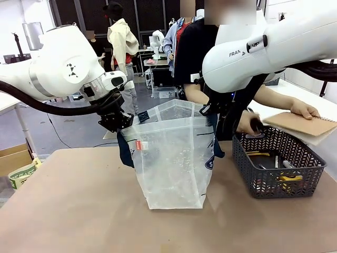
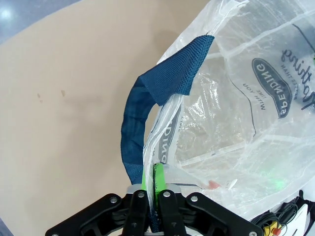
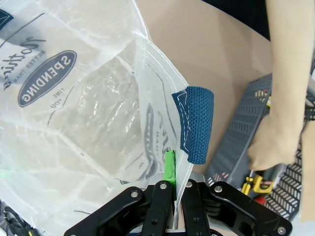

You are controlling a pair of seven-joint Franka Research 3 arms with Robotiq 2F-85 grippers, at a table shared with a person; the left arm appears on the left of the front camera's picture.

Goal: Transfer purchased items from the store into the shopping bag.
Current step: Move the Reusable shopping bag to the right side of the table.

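Left claw: one of two, the left claw (image 2: 150, 181) is pinched narrow on the bag's rim, green pad against the plastic, just beside a handle.
Bag: one clear bag (image 1: 174, 158) stands upright mid-table, its mouth held open between the two claws; navy print and an oval logo show through the wall.
Handles: two navy handles, one (image 1: 125, 150) hanging at the bag's left side and one (image 1: 216, 148) at its right.
Tag: one small red tag (image 1: 138, 145) on the left side seam.
Right claw: the right claw (image 3: 172, 183) is likewise closed tight on the opposite rim, next to the other handle.
Person: one person at the far side, two hands; one hand (image 1: 248, 124) dips into the basket, the other hand (image 1: 304, 109) lies on a flat tan pack (image 1: 303, 124).
Basket: one dark grey lattice basket (image 1: 274, 171) on the table (image 1: 68, 211), right of the bag and lower than it, apart from it.
Goods: yellow-marked pieces (image 1: 289, 178) lie in the basket bottom.
Hard to make out: the number of pieces behind the lattice; what the dipping hand grips; the tan pack's right end, cut off by the picture's edge.
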